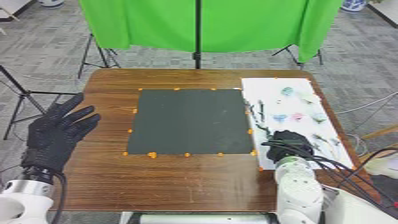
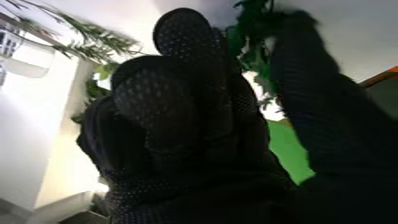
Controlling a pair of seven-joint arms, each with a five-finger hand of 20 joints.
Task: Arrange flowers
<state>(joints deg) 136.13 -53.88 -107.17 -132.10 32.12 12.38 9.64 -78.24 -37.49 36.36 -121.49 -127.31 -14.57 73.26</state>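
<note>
My left hand (image 1: 59, 132) is open with fingers spread, beside the dark mat's left side. My right hand (image 1: 291, 142) is low over the near part of the white sheet (image 1: 277, 85). On that sheet lie a teal flower (image 1: 286, 91), a blue flower (image 1: 280, 118), a pink flower (image 1: 297, 117) and green stems (image 1: 259, 112). In the right wrist view, my right hand (image 2: 191, 125) is nearly closed, its thumb apart from the fingers. Green leaves (image 2: 253, 50) show in that gap; whether they touch the hand is unclear. More leafy sprigs (image 2: 93, 37) are beyond the fingers.
A dark mat (image 1: 189, 121) with orange markers along its edges covers the middle of the brown table (image 1: 107, 115). A green cloth (image 1: 151, 25) hangs behind the table, with stands around. Dark cables (image 1: 333, 167) run beside my right arm.
</note>
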